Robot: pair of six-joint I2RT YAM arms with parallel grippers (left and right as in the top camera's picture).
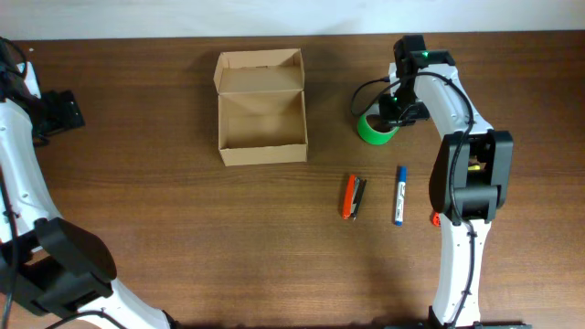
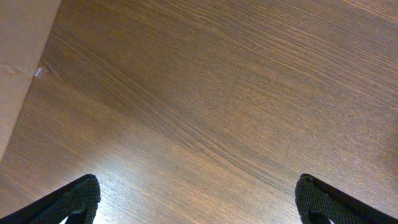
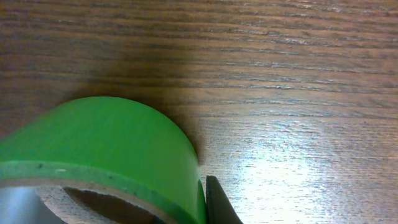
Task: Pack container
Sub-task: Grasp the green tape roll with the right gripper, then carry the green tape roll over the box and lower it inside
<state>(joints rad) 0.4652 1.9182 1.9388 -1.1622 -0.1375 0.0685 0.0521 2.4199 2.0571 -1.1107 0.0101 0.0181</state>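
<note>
**Green tape roll (image 1: 375, 130) pinched right of centre**

The right gripper (image 1: 396, 111) is clamping the roll's wall right of the tabletop's (image 1: 137, 210) centre, jaws pressed tight on it. The left gripper (image 2: 198, 202) is hanging spread wide over bare wood. The tan cardboard container (image 1: 261, 119) is standing open by the far edge, left of centre. Danger: it's a thin edge pinch, so the roll may swing or slip during the carry.

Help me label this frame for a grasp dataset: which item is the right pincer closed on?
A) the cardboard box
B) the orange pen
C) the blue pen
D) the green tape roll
D: the right pincer is shut on the green tape roll, with a fingertip pressed to its outer wall in the wrist view.
</note>
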